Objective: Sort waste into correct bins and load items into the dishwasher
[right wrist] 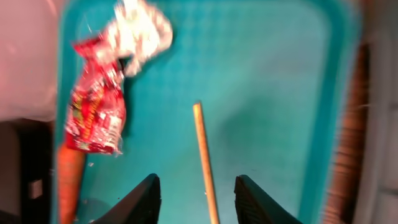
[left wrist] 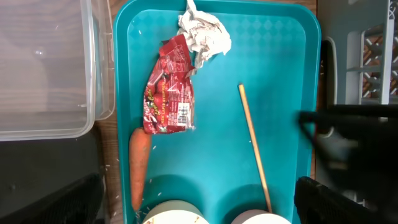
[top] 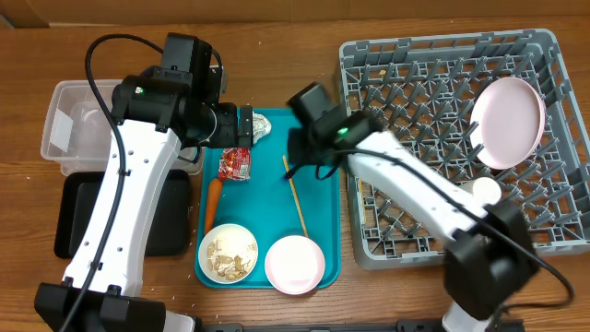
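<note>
On the teal tray lie a crumpled paper ball, a red-and-silver wrapper, a thin wooden chopstick, a bowl of beige crumbs and an empty white bowl. My right gripper hangs open just above the tray. The chopstick lies between its fingers with a gap on each side. My left gripper is wide open above the tray's left half, over the wrapper and paper, holding nothing. A pale pink plate and a small cup stand in the grey dish rack.
An orange carrot lies along the tray's left edge. The clear tub and the black tray sit left of the teal tray, partly under my left arm. My right arm crosses the rack's left side.
</note>
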